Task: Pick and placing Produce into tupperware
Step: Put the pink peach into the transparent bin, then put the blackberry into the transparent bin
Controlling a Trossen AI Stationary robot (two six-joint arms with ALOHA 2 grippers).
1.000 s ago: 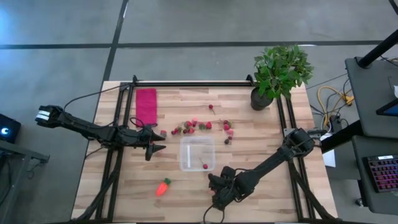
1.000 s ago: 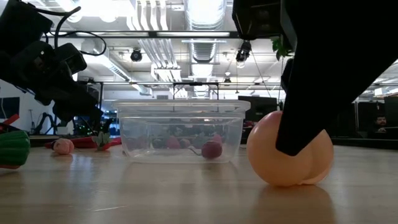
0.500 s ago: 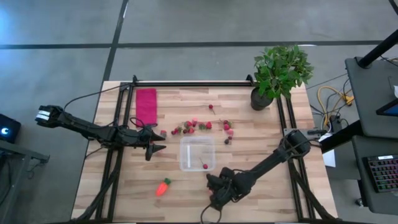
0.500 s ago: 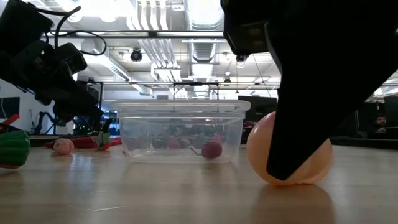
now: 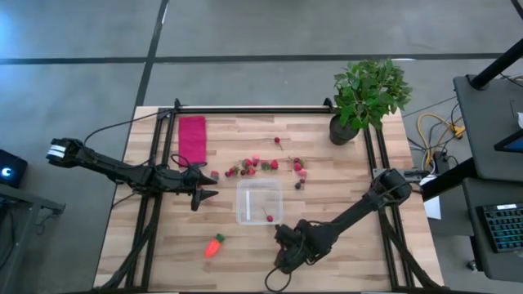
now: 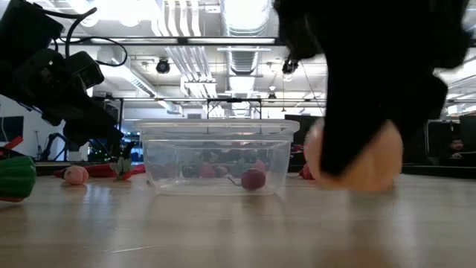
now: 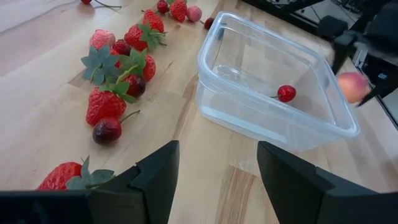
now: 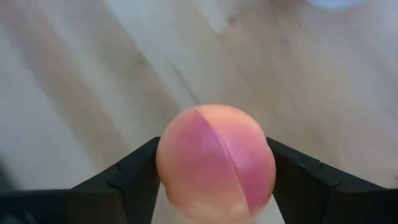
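The pale orange-pink round fruit [image 8: 214, 162] sits between my right gripper's fingers [image 5: 284, 249], near the table's near edge and just near-right of the clear tupperware [image 5: 259, 201]. The low view shows the fruit [image 6: 357, 160] partly behind the dark gripper. One red cherry [image 7: 286, 93] lies in the tupperware [image 7: 273, 81]. Several strawberries and cherries [image 5: 261, 165] lie on the wood beyond it. The carrot [image 5: 214, 245] lies near-left of the tupperware. My left gripper [image 5: 198, 189] is open, to the left of the tupperware, touching nothing. My right gripper pinches the round fruit between its two fingers [image 8: 134, 177], one pad on each opposite side [image 8: 168, 168]. The fingers come down at it from above. The fruit [image 6: 357, 160] appears lifted just clear of the table.
A red cloth [image 5: 192, 137] lies at the far left of the table. A potted plant [image 5: 368, 94] stands in the far right corner. Dark metal rails [image 5: 155, 163] run along both sides. Bare wood lies between the carrot and the right gripper.
My right gripper has shut on the round fruit. The fruit, which rested on the table a second ago, now hangs off the wood.
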